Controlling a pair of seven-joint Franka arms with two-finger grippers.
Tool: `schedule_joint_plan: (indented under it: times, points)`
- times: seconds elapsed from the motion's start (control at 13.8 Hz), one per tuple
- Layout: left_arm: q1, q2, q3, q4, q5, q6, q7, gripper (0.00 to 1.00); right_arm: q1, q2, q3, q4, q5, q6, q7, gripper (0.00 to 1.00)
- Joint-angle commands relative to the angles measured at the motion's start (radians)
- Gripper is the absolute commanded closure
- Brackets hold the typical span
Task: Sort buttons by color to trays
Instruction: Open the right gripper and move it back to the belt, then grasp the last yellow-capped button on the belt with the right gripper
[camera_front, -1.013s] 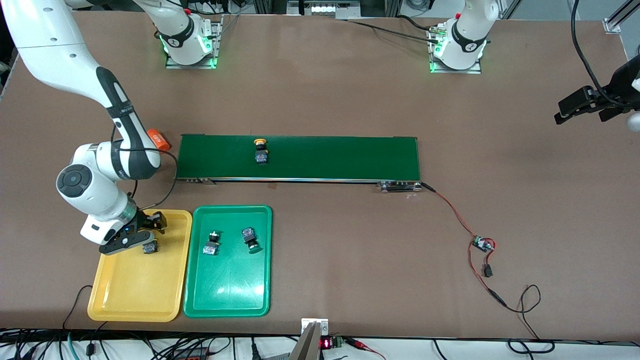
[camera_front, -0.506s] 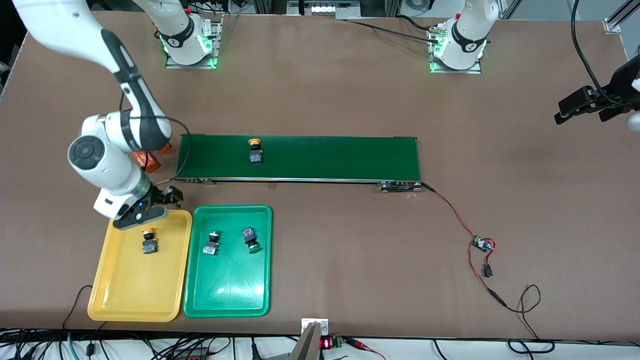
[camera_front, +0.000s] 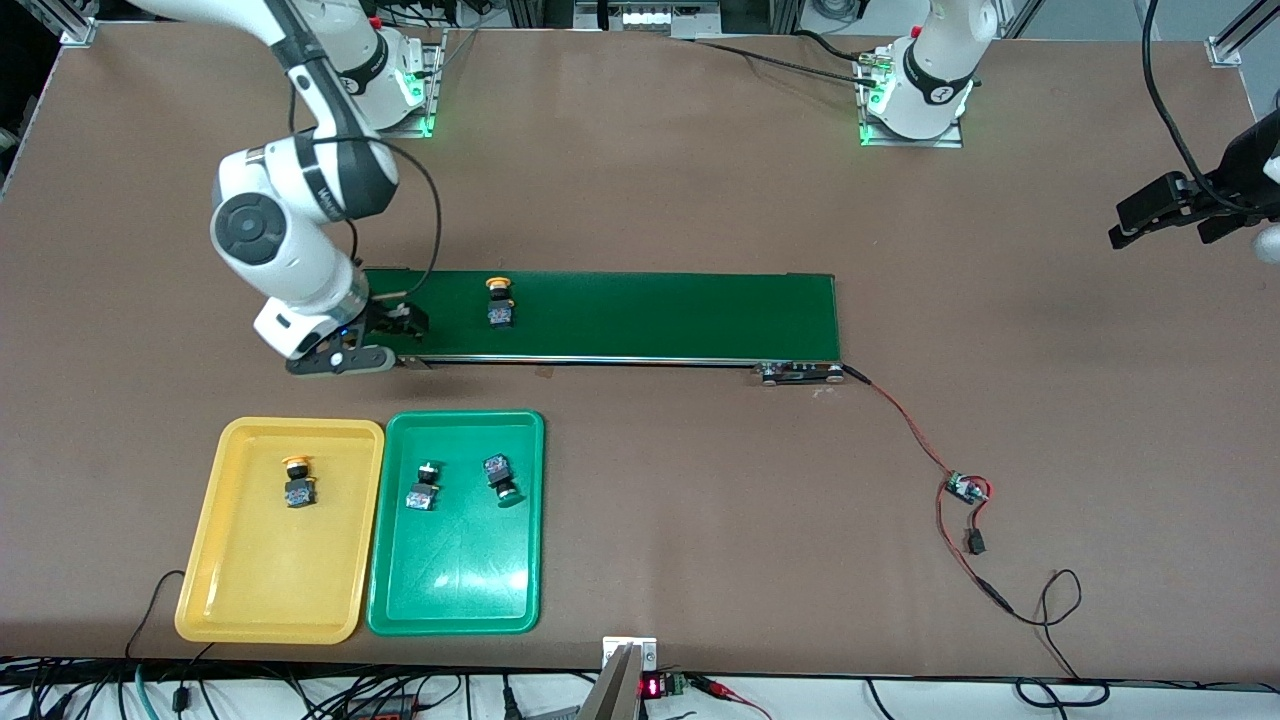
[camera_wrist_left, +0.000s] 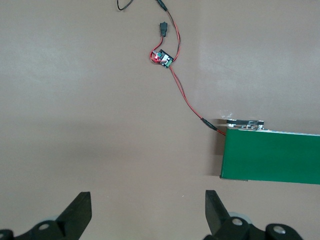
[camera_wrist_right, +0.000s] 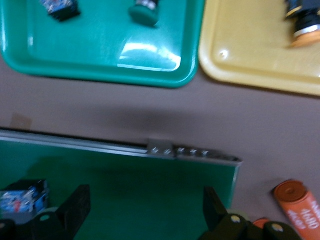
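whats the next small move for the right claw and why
Probably slide the right claw along the belt until it is over the yellow-capped button, then lower onto it. The claw is open and empty over the belt's end, that button is the only one not yet in a tray, and the yellow tray already holds its match.

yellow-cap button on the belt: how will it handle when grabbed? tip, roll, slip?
The yellow-capped button on the conveyor belt has a blocky black-and-blue body, so it probably won't roll far, though its round cap could let it pivot. It looks small and light, so a push would likely skid it. The open right gripper should probably clamp the flat body sides, not the cap.
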Motion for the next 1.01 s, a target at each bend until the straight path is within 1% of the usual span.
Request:
schedule_joint_plan:
  times: [0.0,0.14,0.29,0.58,0.8,0.94]
  points:
    - [0.001,-0.014,-0.002,-0.004,0.0,-0.012,0.015,0.0,0.012,-0.055,0.041,-0.072,0.014,-0.001,0.069,0.0]
    - [0.001,-0.014,-0.002,-0.004,0.0,-0.013,0.015,0.0,0.012,-0.069,0.064,-0.093,0.025,0.007,0.112,0.0]
    - [0.001,-0.014,-0.002,-0.004,0.003,-0.012,0.016,0.0,0.014,-0.067,0.101,-0.096,0.06,0.01,0.128,0.0]
    - [0.001,-0.014,-0.002,-0.004,0.003,-0.013,0.016,0.0,0.031,-0.052,0.106,-0.106,0.063,0.029,0.126,0.0]
    - [0.001,-0.014,-0.002,-0.004,0.003,-0.013,0.016,0.0,0.043,-0.037,0.112,-0.152,0.063,0.092,0.125,0.0]
    - [0.001,-0.014,-0.002,-0.004,0.003,-0.013,0.016,0.0,0.044,-0.024,0.112,-0.161,0.063,0.112,0.123,0.0]
